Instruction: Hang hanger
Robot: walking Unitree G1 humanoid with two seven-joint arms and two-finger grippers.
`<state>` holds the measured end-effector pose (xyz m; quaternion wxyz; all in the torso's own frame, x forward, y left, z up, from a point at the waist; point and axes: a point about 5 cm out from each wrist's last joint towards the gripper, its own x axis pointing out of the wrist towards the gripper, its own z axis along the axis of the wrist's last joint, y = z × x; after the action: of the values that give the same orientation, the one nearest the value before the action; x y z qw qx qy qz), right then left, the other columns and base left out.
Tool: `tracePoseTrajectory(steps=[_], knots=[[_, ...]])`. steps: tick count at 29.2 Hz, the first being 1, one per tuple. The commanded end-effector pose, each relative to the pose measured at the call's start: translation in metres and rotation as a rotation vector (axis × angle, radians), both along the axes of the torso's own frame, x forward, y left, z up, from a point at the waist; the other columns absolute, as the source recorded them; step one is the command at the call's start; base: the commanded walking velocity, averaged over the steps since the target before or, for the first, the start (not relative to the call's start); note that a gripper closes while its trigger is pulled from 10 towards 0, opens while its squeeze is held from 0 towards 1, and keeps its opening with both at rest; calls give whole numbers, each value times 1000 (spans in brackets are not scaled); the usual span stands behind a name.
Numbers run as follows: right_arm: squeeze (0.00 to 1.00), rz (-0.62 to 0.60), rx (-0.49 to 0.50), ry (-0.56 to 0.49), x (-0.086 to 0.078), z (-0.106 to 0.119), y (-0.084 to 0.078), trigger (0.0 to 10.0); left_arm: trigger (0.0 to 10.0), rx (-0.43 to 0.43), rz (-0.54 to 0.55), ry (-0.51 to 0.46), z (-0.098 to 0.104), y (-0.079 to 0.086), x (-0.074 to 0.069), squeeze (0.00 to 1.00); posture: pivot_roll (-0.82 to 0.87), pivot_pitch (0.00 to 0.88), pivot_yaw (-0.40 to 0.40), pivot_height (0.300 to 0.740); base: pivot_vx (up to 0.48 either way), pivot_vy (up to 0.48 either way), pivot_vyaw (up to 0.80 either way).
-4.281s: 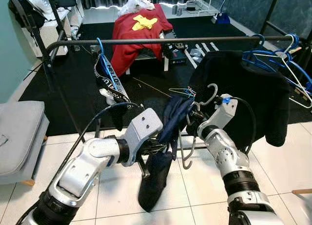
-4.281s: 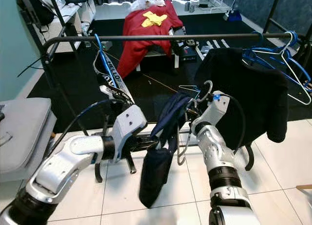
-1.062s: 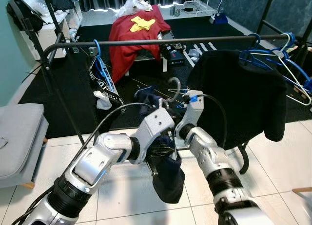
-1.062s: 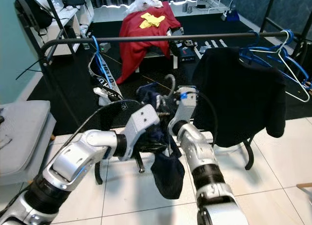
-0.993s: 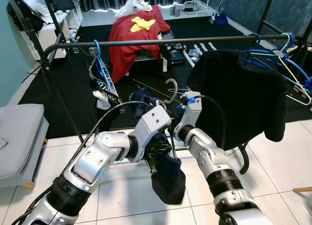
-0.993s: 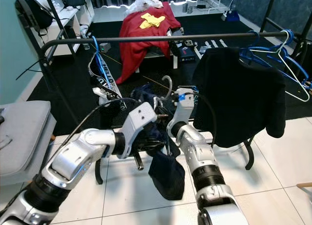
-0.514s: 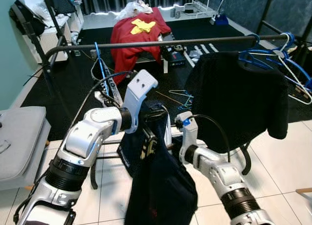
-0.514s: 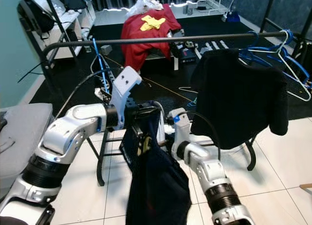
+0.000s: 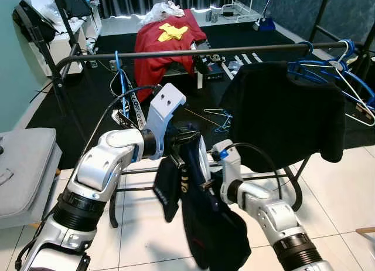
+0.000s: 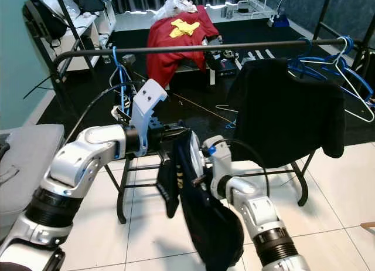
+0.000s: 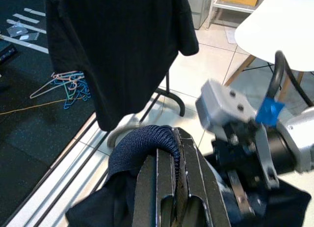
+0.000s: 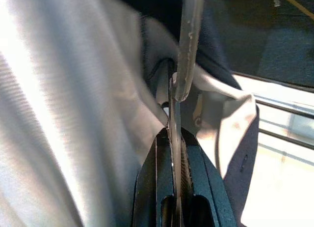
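A dark navy garment [image 9: 211, 224] hangs in front of me on a grey hanger [image 12: 189, 40], below the black rail [image 9: 205, 50] of the clothes rack. My left gripper [image 9: 186, 141] is shut on the garment's collar fabric [image 11: 142, 143] just under the rail's height. The hanger's curved hook [image 11: 120, 133] shows beside that fabric. My right gripper [image 9: 204, 186] sits lower and to the right, shut on the hanger's thin wire [image 12: 172, 114] with pale cloth around it. Most of the hanger is hidden by the garment.
A black top [image 9: 281, 112] hangs on the rail's right half, with empty blue and white hangers [image 9: 345, 65] beyond it. A blue hanger with a printed cloth [image 9: 124, 92] hangs at the left end. Loose hangers [image 9: 220, 115] lie on the black rug. A grey seat [image 9: 23, 165] stands left.
Over the last second my left gripper lifted the navy garment a little. Since half a second ago the garment has swung and bunched lower right.
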<state>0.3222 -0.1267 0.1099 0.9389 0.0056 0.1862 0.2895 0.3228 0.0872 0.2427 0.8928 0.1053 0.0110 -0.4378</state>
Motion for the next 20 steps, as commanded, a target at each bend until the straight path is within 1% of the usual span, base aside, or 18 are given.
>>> tracePoseTrajectory(steps=[1,2,3,5,6,7,8,9,10,11,12,13,14,15,16,18,20], knots=[[0,-16,-8,-5,2,1,-2,10000,10000,18,18,-15,2,5,-2,0,-63,43,55,740,0,0,0],[0,-33,-14,-16,5,3,-5,10000,10000,3,35,-14,3,6,-2,71,-63,45,56,740,0,0,0],[0,-42,-19,-23,6,5,-8,10000,10000,-8,48,-13,3,6,-1,286,-63,45,56,740,0,0,0],[0,-42,-19,-23,6,5,-8,10000,10000,-8,48,-13,3,6,-1,286,-63,45,56,740,0,0,0],[0,-58,-27,-35,8,7,-11,10000,10000,-35,71,-23,7,7,1,1000,-64,47,57,740,0,0,0],[0,-58,-27,-35,8,7,-11,10000,10000,-35,71,-23,7,7,1,1000,-64,47,57,740,0,0,0],[0,-79,-35,-49,11,11,-16,10000,10000,-66,97,-56,14,9,3,1000,-65,47,57,740,0,0,0],[0,-109,-45,-73,15,16,-23,10000,10000,-112,128,-121,26,10,6,1000,-66,47,58,740,0,0,0],[0,-109,-45,-73,15,16,-23,10000,10000,-112,128,-121,26,10,6,1000,-66,47,58,740,0,0,0],[0,-136,-54,-94,18,20,-28,10000,10000,-153,149,-175,36,11,7,1000,-67,46,59,740,0,0,0],[0,-160,-59,-113,21,25,-33,10000,10000,-191,154,-217,45,12,7,973,-67,46,58,740,0,0,0],[0,-181,-62,-128,23,28,-36,10000,10000,-225,150,-246,51,12,6,102,-67,46,58,740,0,0,0],[0,-193,-63,-135,24,29,-38,10000,10000,-243,144,-258,54,12,5,102,-67,46,58,740,0,0,0],[0,-209,-67,-147,26,31,-41,10000,10000,-275,144,-262,57,12,4,0,-66,45,59,740,0,0,0],[0,-209,-67,-147,26,31,-41,10000,10000,-275,144,-262,57,12,4,0,-66,45,59,740,0,0,0],[0,-252,-112,-194,31,38,-50,10000,10000,-317,162,-268,62,13,3,0,-65,46,59,740,0,0,0],[0,-252,-112,-194,31,38,-50,10000,10000,-317,162,-268,62,13,3,0,-65,46,59,740,0,0,0]])
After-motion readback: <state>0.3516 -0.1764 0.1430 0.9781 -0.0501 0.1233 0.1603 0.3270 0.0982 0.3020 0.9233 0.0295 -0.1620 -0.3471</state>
